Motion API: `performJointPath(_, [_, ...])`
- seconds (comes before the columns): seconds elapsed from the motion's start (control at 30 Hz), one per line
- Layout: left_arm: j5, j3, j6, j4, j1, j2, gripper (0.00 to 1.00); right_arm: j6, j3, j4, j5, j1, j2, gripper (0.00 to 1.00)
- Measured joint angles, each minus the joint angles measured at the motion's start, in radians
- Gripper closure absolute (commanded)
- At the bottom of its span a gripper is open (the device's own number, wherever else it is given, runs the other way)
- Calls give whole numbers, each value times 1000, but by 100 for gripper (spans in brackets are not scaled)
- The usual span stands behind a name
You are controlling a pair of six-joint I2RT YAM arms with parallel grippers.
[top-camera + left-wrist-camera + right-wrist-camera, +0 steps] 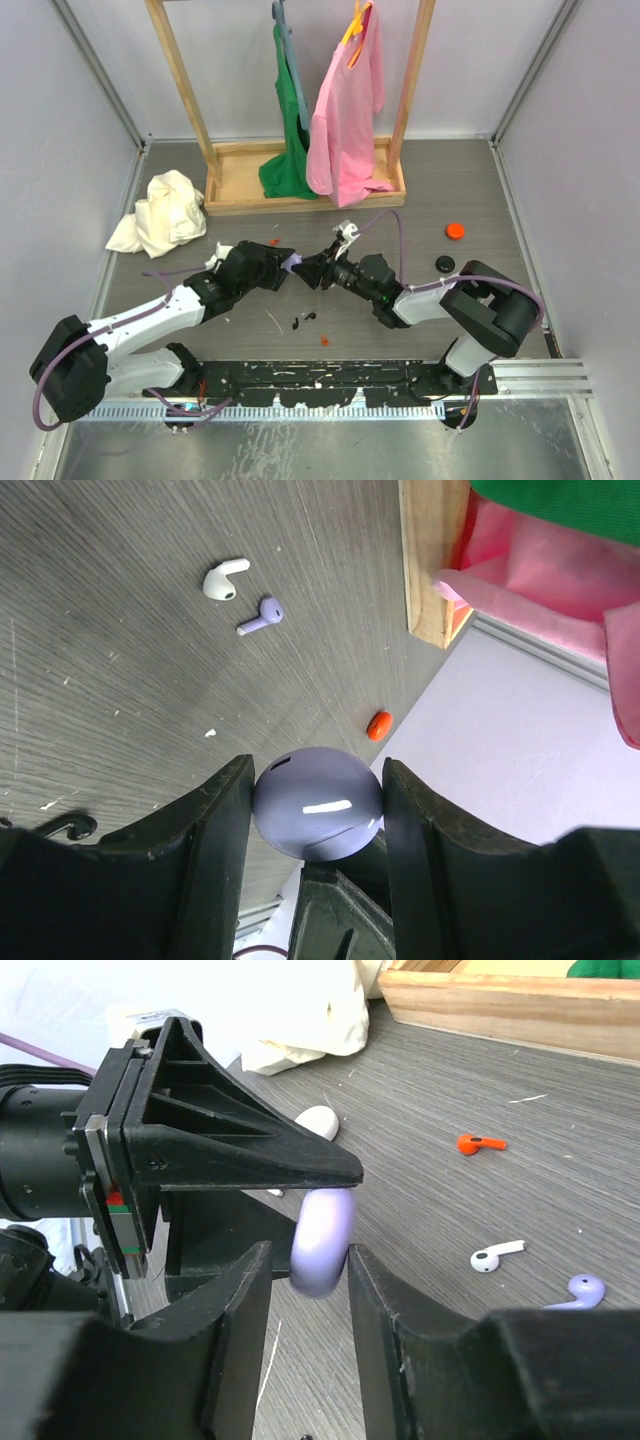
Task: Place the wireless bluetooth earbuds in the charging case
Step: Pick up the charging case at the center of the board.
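Observation:
A round lilac charging case (316,802) is pinched between the black fingers of my left gripper (317,798), held above the table, lid closed. My right gripper (308,1256) reaches in from the opposite side. Its jaws straddle the case (322,1238): the right finger is at the case and a narrow gap shows on the left. From above, the two grippers meet at the table's middle (300,266). On the table lie a white earbud (225,580), a lilac earbud (262,614) and an orange earbud (478,1143).
A wooden clothes rack (305,187) with pink and green shirts stands at the back. A white cloth (165,212) lies at the left. An orange cap (455,231) and a black cap (445,264) lie at the right. Black earbuds (303,320) lie in front of the grippers.

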Motion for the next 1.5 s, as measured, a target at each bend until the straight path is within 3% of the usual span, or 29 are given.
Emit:
performJointPath(0.27, [0, -17, -17, 40, 1, 3, 63, 5, 2, 3, 24, -2, 7, 84])
performJointPath(0.47, [2, -31, -11, 79, 2, 11, 47, -1, 2, -9, 31, -3, 3, 96])
performJointPath(0.63, [24, -44, 67, 137, 2, 12, 30, -24, 8, -72, -2, -17, -44, 97])
performJointPath(0.87, [56, -103, 301, 271, 0, -45, 18, -46, 40, -203, -144, -79, -148, 97])
performJointPath(1.13, [65, -153, 693, 280, 0, -264, 3, -144, 122, -537, -267, -174, -310, 97])
performJointPath(1.5, [198, -201, 1204, 336, 0, -476, 1, -303, 359, -1049, -369, -209, -391, 97])
